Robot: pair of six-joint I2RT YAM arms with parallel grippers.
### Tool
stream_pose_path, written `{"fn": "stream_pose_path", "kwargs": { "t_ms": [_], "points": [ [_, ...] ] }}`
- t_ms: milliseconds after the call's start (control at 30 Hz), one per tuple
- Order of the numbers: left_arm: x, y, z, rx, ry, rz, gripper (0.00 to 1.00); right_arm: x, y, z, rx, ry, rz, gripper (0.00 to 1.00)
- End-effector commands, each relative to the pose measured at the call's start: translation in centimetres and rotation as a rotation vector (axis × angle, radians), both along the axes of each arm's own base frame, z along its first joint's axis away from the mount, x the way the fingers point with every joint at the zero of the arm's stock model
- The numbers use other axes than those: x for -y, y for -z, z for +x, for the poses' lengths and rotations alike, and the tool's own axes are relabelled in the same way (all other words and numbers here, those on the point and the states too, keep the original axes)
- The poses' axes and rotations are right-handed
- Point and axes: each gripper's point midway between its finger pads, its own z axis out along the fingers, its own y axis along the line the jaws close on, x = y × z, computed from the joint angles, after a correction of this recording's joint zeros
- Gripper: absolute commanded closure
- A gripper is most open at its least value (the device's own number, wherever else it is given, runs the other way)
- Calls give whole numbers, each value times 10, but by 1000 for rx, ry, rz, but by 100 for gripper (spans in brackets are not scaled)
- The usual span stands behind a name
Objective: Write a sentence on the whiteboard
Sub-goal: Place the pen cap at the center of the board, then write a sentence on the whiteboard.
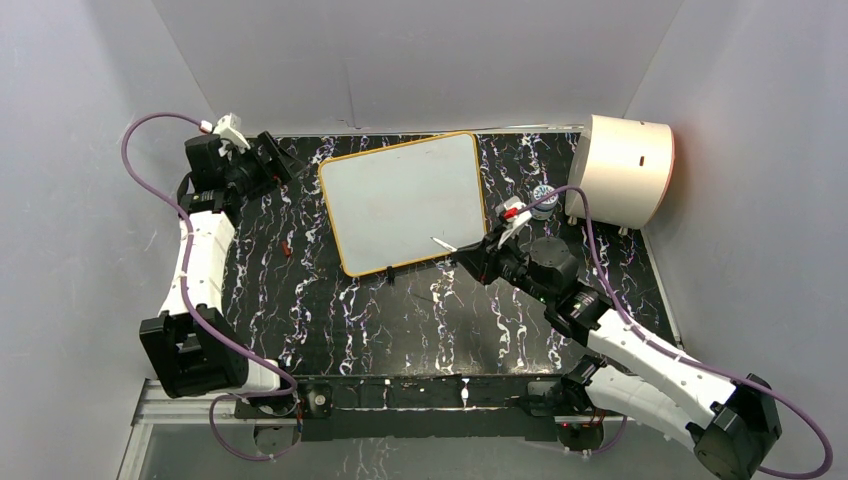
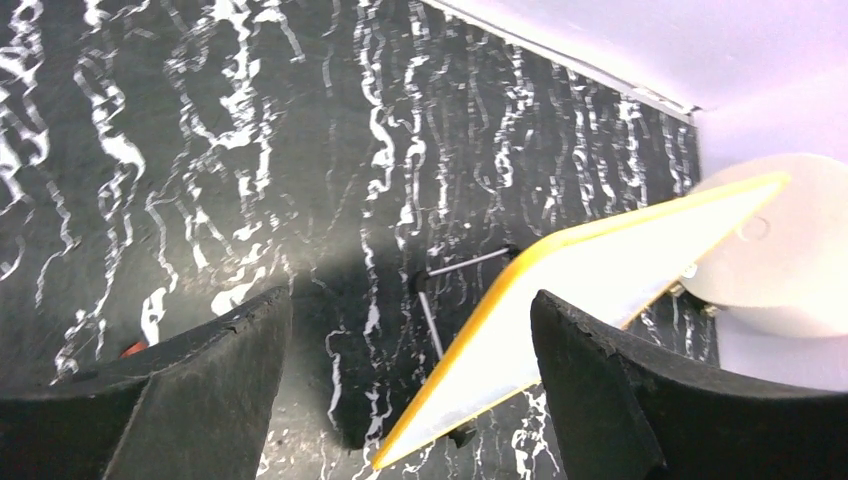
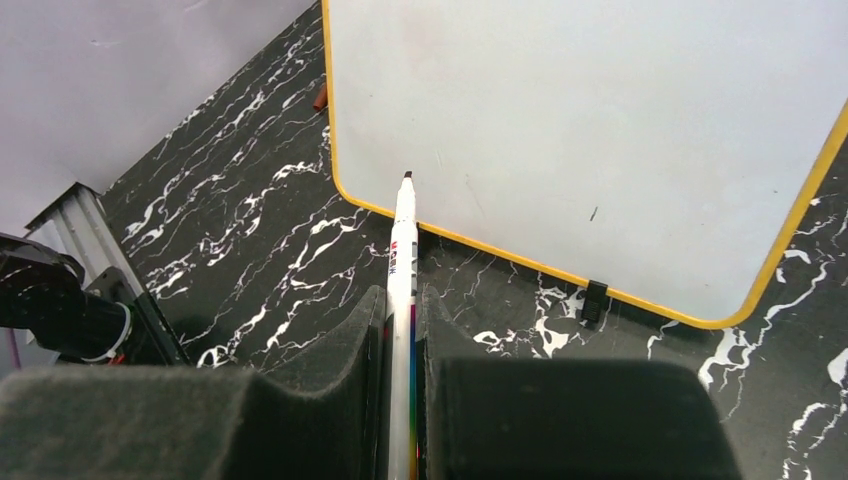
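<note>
Right wrist view: slim white marker is clamped in right gripper, tip near blank orange-rimmed whiteboard propped on black marbled desk. Left gripper is spread wide, empty. Board is judged light, stiff, tippable; rim grasp is advised.

i see the whiteboard propped up at a tilt on the black marbled mat, turned slightly askew. its face is plain white inside a thin orange-yellow rim with rounded corners.

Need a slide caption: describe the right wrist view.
Right tool grips a marker, tip just inside the whiteboard's yellow rim.
</note>
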Motion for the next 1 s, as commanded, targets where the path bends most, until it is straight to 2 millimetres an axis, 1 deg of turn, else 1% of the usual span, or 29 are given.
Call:
{"fn": "stream_pose_path", "kwargs": {
  "t_ms": [0, 100, 233, 367, 500, 567, 700, 800, 867, 933, 967],
  "points": [
    [26, -37, 2, 146, 166, -79, 14, 7, -30, 5, 91, 28, 7, 100],
    [36, -43, 8, 195, 230, -119, 13, 8, -30, 5, 100, 30, 2, 100],
    [54, -51, 13, 252, 374, -182, 13, 8, -30, 4, 110, 25, -8, 100],
    [66, -47, 14, 249, 471, -237, 14, 9, -30, 5, 119, 23, -13, 100],
    [85, -42, 12, 243, 558, -278, 17, 8, -29, 4, 120, 20, -17, 100],
    [90, -38, 12, 238, 578, -287, 19, 9, -28, 4, 121, 20, -21, 100],
    [93, -32, 13, 228, 594, -322, 31, 8, -27, 4, 120, 18, -21, 100],
    [98, -31, 11, 226, 612, -336, 42, 9, -28, 3, 119, 17, -20, 100],
    [101, -28, 8, 219, 621, -340, 51, 10, -28, 3, 121, 19, -21, 100],
    [102, -25, 5, 216, 619, -345, 57, 10, -29, 3, 120, 21, -20, 100],
    [102, -24, 4, 213, 616, -349, 61, 10, -30, 3, 122, 19, -19, 100]
  ]
}}
